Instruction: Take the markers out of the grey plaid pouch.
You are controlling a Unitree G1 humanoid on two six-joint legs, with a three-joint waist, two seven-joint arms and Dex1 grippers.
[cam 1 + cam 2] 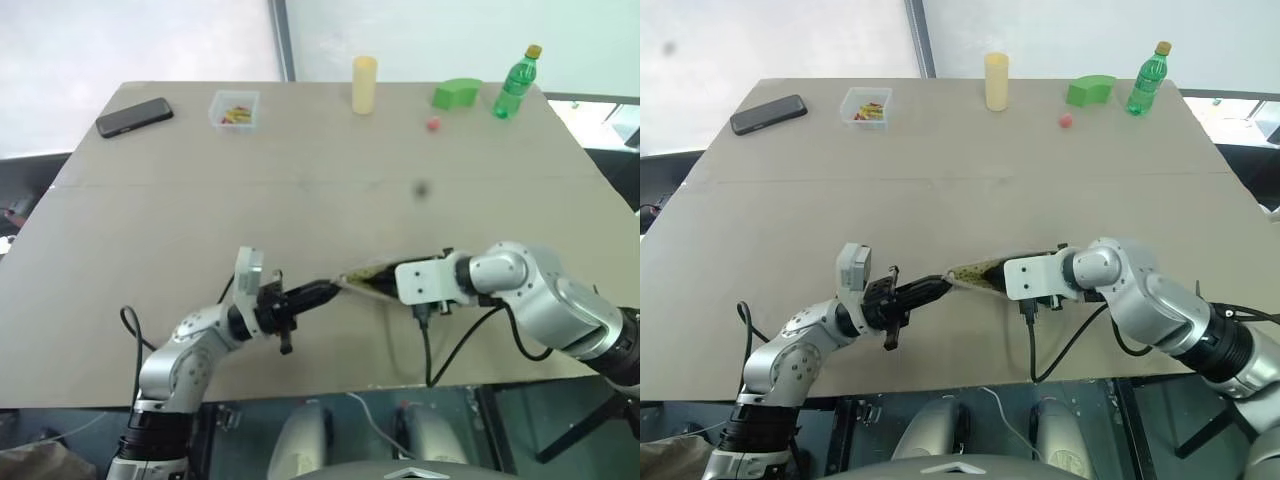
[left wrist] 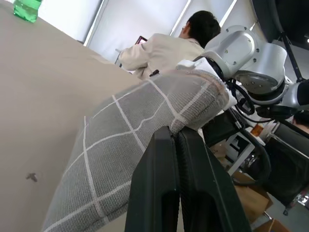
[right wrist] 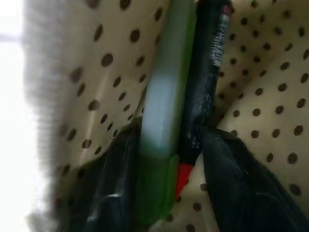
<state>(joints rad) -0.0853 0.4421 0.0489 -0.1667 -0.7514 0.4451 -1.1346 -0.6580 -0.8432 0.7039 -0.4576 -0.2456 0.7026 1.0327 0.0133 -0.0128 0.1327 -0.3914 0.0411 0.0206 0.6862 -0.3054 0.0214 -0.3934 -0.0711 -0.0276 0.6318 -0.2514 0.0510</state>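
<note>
We recorded the grey plaid pouch at the near middle of the tan table, lifted between the 2 arms, its mouth turned toward the right arm. The left gripper pointed toward the robot's right; its 2 black fingers stood pressed together, pinching the pouch's near edge. In the left wrist view the fabric showed grey with pale grid lines, bulging above the fingers.

The right gripper was pushed down into the pouch's mouth. In the right wrist view we noted the pale yellowish lining with dark dots, and 2 markers lying side by side between the black fingers: a green marker and a black marker with a red end. The fingers stood partly apart on either side of the 2 markers; whether they actually gripped them we could not tell.

Along the far edge of the table we listed, from the robot's left to right: 1 black phone, 1 clear plastic box with small coloured items, 1 pale yellow cylinder, 1 small red object, 1 green curved block and 1 green bottle with a yellow cap. A seated person in a light jacket showed in the left wrist view beyond the table.
</note>
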